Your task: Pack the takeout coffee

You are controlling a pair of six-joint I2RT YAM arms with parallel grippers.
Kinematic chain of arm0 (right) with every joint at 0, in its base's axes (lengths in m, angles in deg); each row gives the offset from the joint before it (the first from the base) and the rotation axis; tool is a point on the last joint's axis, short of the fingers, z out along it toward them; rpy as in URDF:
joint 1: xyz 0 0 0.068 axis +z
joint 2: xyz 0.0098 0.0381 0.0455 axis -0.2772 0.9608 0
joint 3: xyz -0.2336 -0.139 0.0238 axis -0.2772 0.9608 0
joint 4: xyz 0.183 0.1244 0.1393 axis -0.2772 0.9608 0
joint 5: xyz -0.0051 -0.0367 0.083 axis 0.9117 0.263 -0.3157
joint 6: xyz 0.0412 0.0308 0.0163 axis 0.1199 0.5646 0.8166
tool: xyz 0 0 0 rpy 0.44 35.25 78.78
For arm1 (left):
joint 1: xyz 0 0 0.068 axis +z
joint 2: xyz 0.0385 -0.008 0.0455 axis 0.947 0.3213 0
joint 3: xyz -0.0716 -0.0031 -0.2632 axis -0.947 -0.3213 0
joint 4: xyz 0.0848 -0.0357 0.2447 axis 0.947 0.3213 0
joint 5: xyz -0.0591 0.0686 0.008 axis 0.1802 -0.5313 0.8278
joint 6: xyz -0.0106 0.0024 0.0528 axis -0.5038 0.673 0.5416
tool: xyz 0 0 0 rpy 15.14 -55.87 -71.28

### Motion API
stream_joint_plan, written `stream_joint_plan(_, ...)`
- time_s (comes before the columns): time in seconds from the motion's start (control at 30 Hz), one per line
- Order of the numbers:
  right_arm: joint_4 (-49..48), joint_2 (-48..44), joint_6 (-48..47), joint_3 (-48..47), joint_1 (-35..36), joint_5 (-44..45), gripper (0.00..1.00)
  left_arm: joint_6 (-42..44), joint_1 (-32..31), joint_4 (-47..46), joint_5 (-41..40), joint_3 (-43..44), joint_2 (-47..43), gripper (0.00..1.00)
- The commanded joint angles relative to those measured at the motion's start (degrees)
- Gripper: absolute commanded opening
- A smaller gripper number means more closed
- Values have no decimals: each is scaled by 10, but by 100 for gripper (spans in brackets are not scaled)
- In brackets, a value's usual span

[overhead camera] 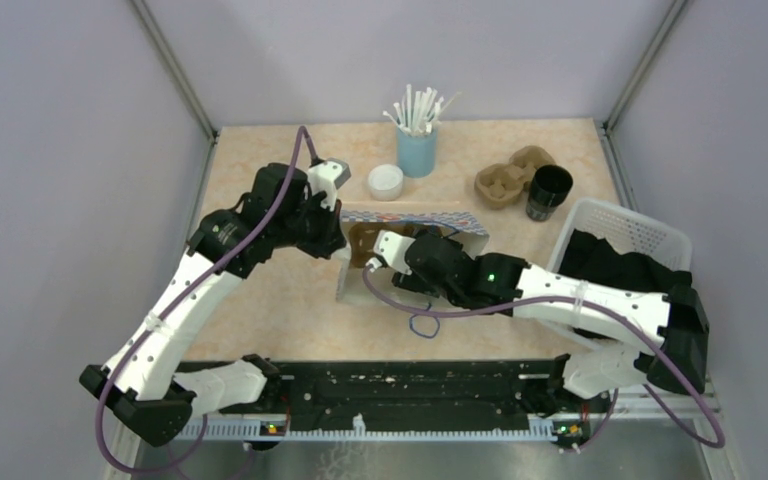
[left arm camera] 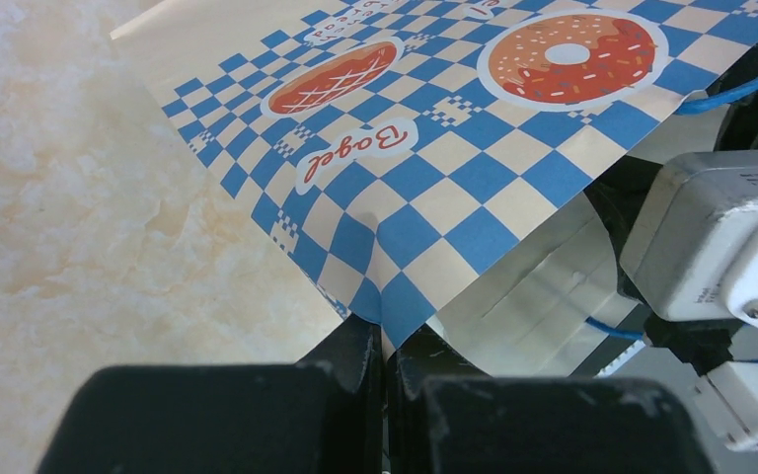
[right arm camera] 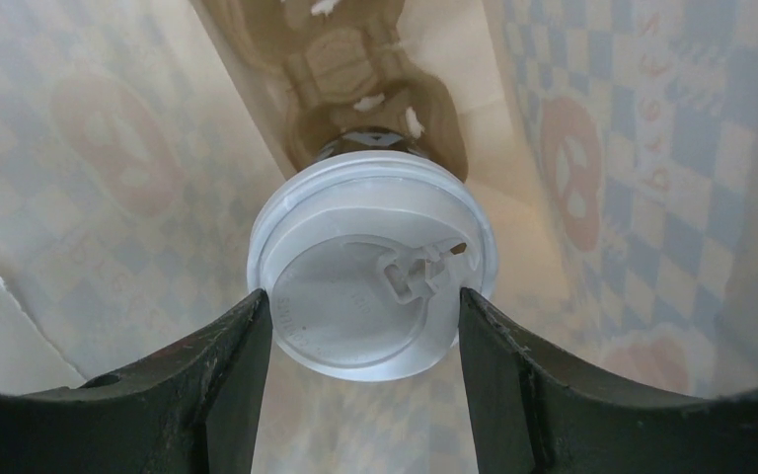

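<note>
The paper bag (overhead camera: 430,213) stands open near the middle of the tabletop (overhead camera: 290,300), and both arms work on it. The left hand (left arm camera: 385,360) is closed tight on the bag's top edge at its left end, pinching the checked paper between its tips. By my reading, that grip props the mouth open and stops the light bag from sliding or folding while something goes in. The right hand (right arm camera: 365,326) reaches down through the mouth and is clamped on the coffee cup (right arm camera: 370,267) from above, its fingers (right arm camera: 227,375) pressing on opposite sides of the cup's white top. The cup is upright and low inside the bag, directly over a cardboard carrier (right arm camera: 355,69) that lies on the bag's floor. Whether its base already sits in a carrier pocket I cannot tell, because the top hides it. Gripping at the rim holds the cup level and leaves the hand room between the bag's walls. Behind the bag stand a loose white lid (overhead camera: 385,181) and a blue cup of straws (overhead camera: 416,150). To the bag's right rear are a second carrier (overhead camera: 505,182) and an open black cup (overhead camera: 548,192) just beside it. I judge this cup nearly packed, and what remains calls for seating it gently before letting go.
</note>
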Motion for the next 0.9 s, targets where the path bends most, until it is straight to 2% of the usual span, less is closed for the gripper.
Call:
stream_joint_plan(0.0,-46,-15,-16,14,-16,-24,57,5,1,-8,1,5,-18,0)
stream_joint_plan(0.87,-183,10,-58,80,-74,-71,57,-10,1,17,13,6,-17,0)
